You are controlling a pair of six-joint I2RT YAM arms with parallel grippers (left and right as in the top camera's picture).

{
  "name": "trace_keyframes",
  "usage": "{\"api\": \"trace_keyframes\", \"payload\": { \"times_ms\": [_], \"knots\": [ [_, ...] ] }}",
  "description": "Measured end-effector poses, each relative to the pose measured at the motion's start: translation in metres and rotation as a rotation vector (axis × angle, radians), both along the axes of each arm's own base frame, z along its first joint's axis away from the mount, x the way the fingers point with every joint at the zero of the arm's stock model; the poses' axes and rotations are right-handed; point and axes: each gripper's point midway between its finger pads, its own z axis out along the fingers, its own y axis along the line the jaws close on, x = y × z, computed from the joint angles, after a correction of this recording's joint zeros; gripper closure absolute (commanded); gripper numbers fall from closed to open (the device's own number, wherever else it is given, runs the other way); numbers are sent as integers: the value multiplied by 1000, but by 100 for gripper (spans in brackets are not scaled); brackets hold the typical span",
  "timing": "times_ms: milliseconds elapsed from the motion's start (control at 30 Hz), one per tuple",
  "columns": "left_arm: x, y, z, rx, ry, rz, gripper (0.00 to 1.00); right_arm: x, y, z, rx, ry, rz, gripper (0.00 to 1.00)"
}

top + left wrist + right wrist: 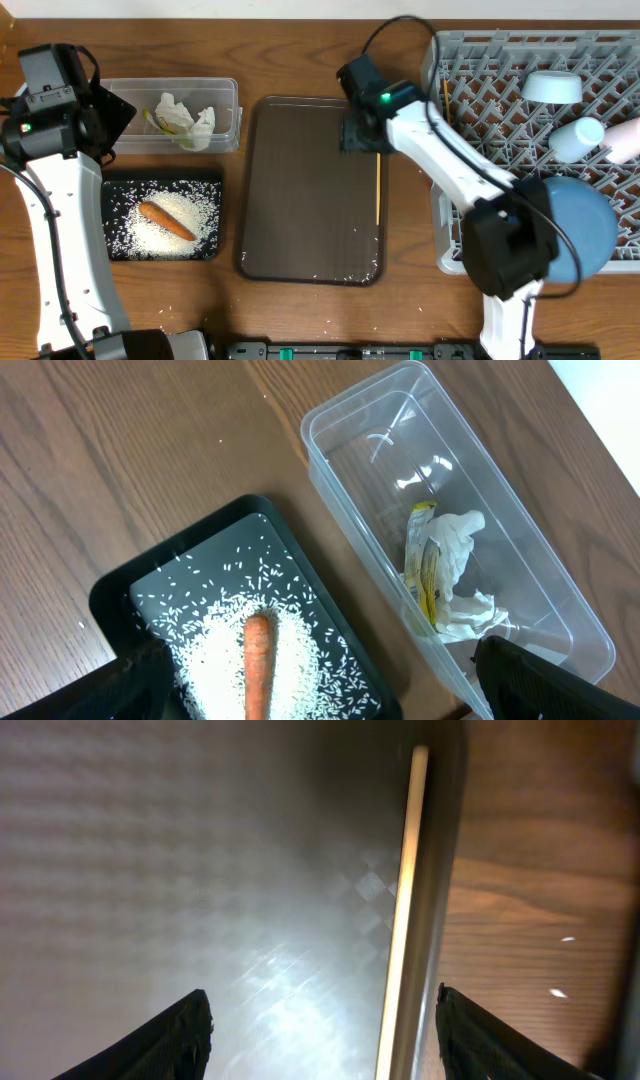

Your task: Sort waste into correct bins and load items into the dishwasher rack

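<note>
A wooden chopstick [378, 190] lies along the right inner edge of the brown serving tray [300, 190]. It also shows in the right wrist view [405, 900]. My right gripper [322, 1035] is open just above it, at the tray's top right [358, 135]. My left gripper [320, 690] is open and empty over the black tray [115, 245] holding rice [165, 225] and the carrot [166, 221]. The clear tub [225, 100] holds tissue [185, 118] and the wrapper [425, 565]. The grey rack [480, 80] holds the blue plate [585, 225], bowl [552, 86], a white cup [578, 137] and another chopstick [446, 100].
A few rice grains lie scattered on the serving tray's lower edge [330, 272] and on the wooden table beside the black tray [165, 310]. The right arm reaches from the front edge across the rack's left side.
</note>
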Motion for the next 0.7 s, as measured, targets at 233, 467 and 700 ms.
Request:
{"api": "trace_keyframes", "payload": {
  "times_ms": [233, 467, 700],
  "knots": [
    [0, 0, 0, 0, 0, 0, 2, -4, 1, -34, -22, 63, -26, 32],
    [0, 0, 0, 0, 0, 0, 2, -6, 0, -40, -28, 80, -35, 30],
    [0, 0, 0, 0, 0, 0, 2, -10, -1, -63, -50, 123, -34, 30]
  ]
}}
